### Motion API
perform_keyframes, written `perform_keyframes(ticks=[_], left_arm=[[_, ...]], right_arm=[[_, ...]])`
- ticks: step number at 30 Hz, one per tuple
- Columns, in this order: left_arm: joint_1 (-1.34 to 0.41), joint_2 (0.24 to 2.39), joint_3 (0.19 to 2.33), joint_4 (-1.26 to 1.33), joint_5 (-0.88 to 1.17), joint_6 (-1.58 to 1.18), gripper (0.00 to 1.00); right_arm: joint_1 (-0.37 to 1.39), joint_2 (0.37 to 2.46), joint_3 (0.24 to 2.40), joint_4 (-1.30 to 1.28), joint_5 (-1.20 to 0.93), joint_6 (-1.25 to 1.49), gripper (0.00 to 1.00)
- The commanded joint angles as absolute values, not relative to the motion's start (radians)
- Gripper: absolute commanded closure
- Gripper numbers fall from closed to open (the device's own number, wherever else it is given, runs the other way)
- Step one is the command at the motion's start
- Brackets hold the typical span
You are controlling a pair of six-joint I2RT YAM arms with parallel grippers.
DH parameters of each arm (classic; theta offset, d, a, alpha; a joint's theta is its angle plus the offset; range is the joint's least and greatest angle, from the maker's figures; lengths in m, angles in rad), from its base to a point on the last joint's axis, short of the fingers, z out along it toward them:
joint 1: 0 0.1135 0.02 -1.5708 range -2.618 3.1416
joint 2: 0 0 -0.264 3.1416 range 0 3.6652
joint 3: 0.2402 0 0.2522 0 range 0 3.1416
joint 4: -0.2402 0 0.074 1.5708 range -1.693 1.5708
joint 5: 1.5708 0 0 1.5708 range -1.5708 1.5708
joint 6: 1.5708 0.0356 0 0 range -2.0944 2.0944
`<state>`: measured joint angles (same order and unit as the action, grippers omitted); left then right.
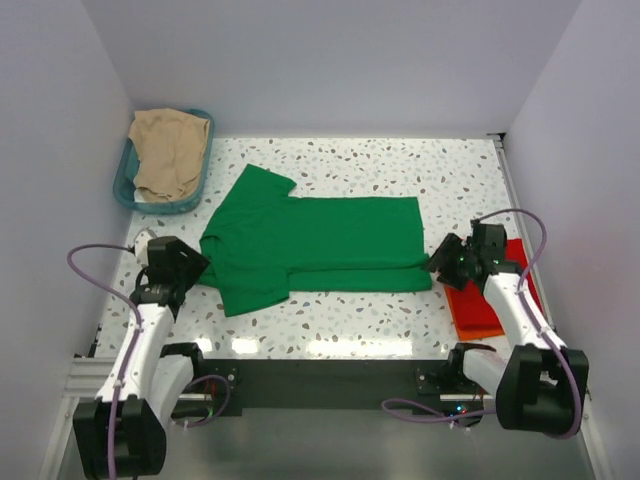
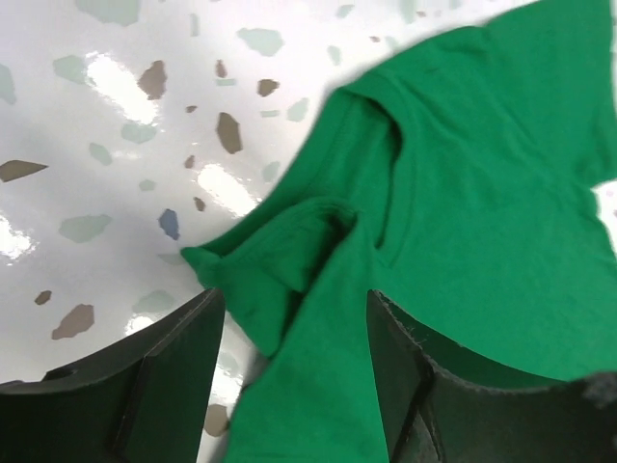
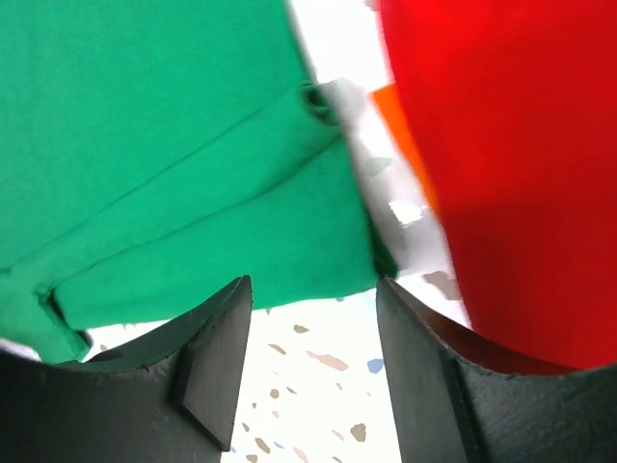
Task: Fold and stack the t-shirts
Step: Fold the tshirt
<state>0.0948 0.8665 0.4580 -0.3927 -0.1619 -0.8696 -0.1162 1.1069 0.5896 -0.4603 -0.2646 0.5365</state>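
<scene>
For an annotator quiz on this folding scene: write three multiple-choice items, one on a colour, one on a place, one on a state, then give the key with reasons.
1. What colour is the cloth in the teal basket?
A. beige
B. blue
C. black

2. Where does the red-orange shirt lie relative to the green shirt?
A. on top of it
B. to its right, on the table
C. in the basket

3. How is the right gripper?
A. shut on the green shirt
B. shut on the red-orange shirt
C. open

Key:
1 A, the top view shows a beige cloth heaped in the basket.
2 B, it lies flat at the table's right side, past the green shirt's hem.
3 C, its fingers stand apart with bare table between them.
</scene>
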Motion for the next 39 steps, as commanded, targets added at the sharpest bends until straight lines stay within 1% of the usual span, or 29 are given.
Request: perform_keyframes(ticks=[1,3,4,6,7,8,9,11,12,13,15,20,25,30,35,36,38,39], left_arm=[[0.059,0.763,0.43,-0.417,-0.117,-0.889,0.34],[0.01,0.726,0.416,-0.446,-0.129,-0.929,0.34],[-0.041,0.72,0.401,-0.462,-0.144,-0.981,0.34],[-0.137,0.707,0.384,-0.506,-0.201,-1.038,0.36],[-0.167,0.703,0.361,-0.521,-0.216,-1.098,0.36],[-0.191,0.687,0.347,-0.538,-0.245,-1.126,0.37],[-0.236,0.68,0.335,-0.564,-0.261,-1.171,0.37],[-0.276,0.658,0.305,-0.603,-0.303,-1.213,0.38],[-0.308,0.654,0.301,-0.612,-0.314,-1.242,0.38],[-0.322,0.653,0.301,-0.626,-0.336,-1.256,0.39],[-0.357,0.657,0.308,-0.661,-0.356,-1.288,0.4],[-0.413,0.675,0.331,-0.704,-0.396,-1.316,0.41],[-0.436,0.696,0.331,-0.7,-0.416,-1.325,0.42],[-0.442,0.747,0.325,-0.667,-0.417,-1.312,0.44],[-0.443,0.756,0.314,-0.635,-0.41,-1.293,0.58],[-0.443,0.755,0.313,-0.631,-0.408,-1.287,0.64],[-0.443,0.755,0.308,-0.617,-0.403,-1.281,0.71],[-0.443,0.755,0.305,-0.609,-0.402,-1.273,0.78]], right_arm=[[-0.015,1.029,0.629,-0.476,-0.296,0.523,0.42],[0.102,1.005,0.635,-0.456,-0.241,0.578,0.42],[0.221,1.008,0.635,-0.418,-0.191,0.6,0.42],[0.329,1.026,0.644,-0.375,-0.154,0.659,0.42],[0.422,1.069,0.658,-0.323,-0.122,0.675,0.42],[0.466,1.095,0.672,-0.304,-0.103,0.692,0.42],[0.55,1.13,0.692,-0.276,-0.08,0.693,0.43],[0.632,1.227,0.756,-0.255,-0.023,0.696,0.43],[0.703,1.261,0.781,-0.238,-0.009,0.696,0.43],[0.736,1.332,0.831,-0.229,-0.003,0.696,0.44],[0.82,1.4,0.883,-0.215,0.018,0.692,0.44],[0.922,1.606,1.015,-0.192,0.035,0.695,0.46],[0.989,1.71,1.092,-0.17,0.032,0.712,0.46],[1.011,1.787,1.126,-0.147,0.022,0.735,0.46],[1.02,1.854,1.161,-0.12,0.002,0.752,0.46],[1.025,1.859,1.167,-0.117,0.002,0.755,0.46],[1.028,1.876,1.178,-0.115,0.003,0.764,0.46],[1.031,1.884,1.181,-0.115,0.002,0.765,0.46]])
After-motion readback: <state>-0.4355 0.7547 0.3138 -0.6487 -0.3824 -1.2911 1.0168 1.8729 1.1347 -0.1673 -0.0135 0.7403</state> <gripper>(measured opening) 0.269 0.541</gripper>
